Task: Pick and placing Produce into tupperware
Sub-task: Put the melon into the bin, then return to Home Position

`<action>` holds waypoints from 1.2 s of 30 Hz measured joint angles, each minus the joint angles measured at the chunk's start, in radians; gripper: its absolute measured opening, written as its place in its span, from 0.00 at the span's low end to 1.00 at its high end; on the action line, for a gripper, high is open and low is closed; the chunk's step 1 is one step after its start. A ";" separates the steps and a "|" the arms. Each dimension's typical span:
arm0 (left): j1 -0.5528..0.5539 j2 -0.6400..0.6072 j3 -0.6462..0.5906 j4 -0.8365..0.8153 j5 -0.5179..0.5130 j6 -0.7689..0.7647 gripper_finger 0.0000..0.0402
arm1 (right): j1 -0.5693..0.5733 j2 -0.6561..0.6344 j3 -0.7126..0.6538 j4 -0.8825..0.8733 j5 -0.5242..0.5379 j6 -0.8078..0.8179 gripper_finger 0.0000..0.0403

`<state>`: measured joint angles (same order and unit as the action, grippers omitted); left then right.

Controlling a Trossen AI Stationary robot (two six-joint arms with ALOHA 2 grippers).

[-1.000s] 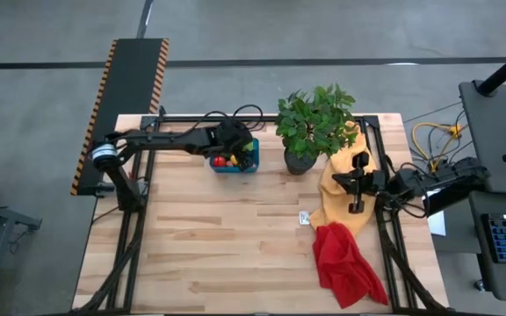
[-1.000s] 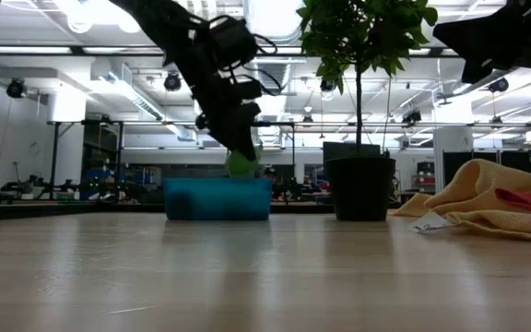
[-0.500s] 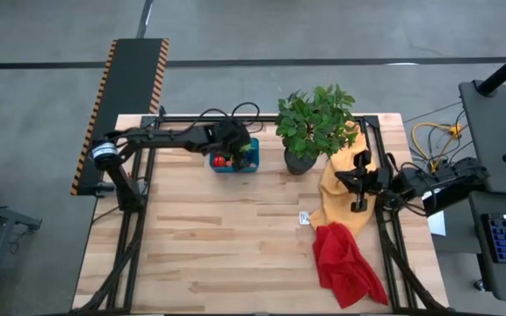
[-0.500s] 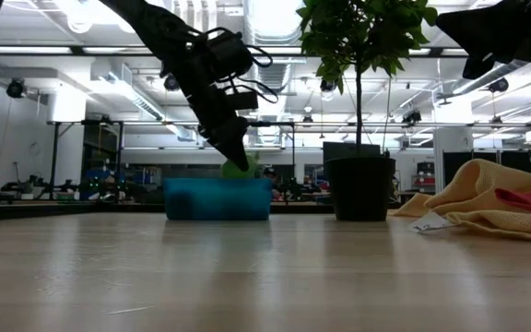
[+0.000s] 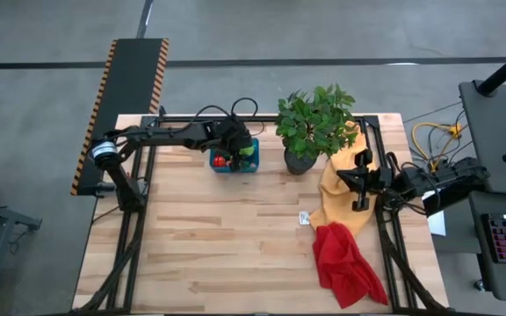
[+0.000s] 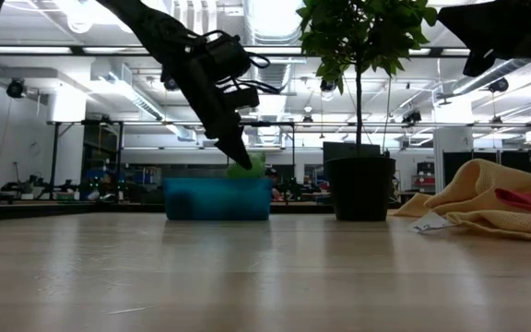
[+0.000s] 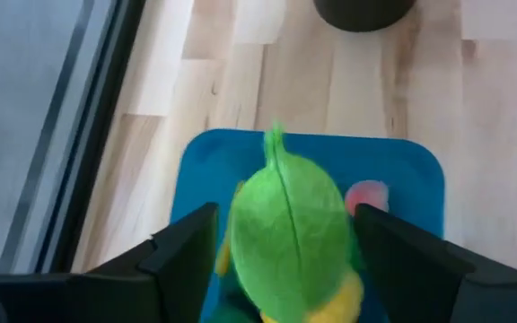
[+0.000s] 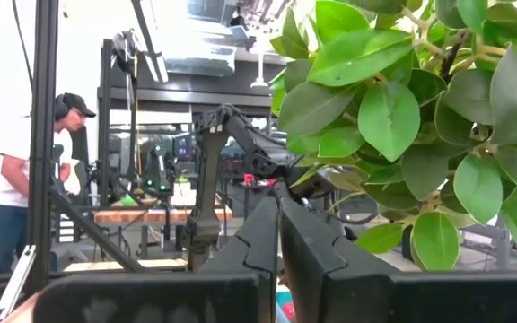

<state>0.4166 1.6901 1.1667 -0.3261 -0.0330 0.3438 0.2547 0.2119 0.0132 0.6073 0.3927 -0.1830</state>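
The teal tupperware [image 5: 234,167] stands at the far side of the table, left of the potted plant; it also shows in the low view [image 6: 217,198]. It holds several produce pieces: a green leafy one [image 7: 285,233] on top, a red one [image 5: 220,161], a pink one [image 7: 366,193] and a yellow one [image 7: 348,301]. My left gripper [image 7: 285,224] hangs open just above the box, its fingers on either side of the green piece without touching it. My right gripper [image 5: 357,189] is shut and empty over the yellow cloth at the table's right.
A potted plant [image 5: 310,132] stands right of the box. A yellow cloth [image 5: 341,189] and a red cloth [image 5: 345,263] lie at the right, with a small white tag [image 5: 305,218] beside them. A person [image 8: 7,179] stands in the room beyond.
My left gripper has come down a little. The green piece, which was at its fingertips, now lies in the tupperware just below them.
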 joint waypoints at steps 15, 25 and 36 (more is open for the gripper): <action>-0.001 -0.042 0.006 0.050 0.125 -0.005 0.85 | 0.000 0.007 0.000 -0.002 0.000 -0.005 0.02; -0.055 -0.236 -0.049 0.338 0.590 -0.048 0.67 | 0.000 0.007 0.000 -0.005 0.000 -0.012 0.02; -0.271 -0.554 -0.352 0.595 0.031 -0.099 0.26 | 0.000 0.026 0.000 -0.029 0.000 0.004 0.02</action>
<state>0.1457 1.1359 0.8145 0.2693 -0.0019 0.2450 0.2550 0.2381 0.0130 0.5785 0.3929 -0.1795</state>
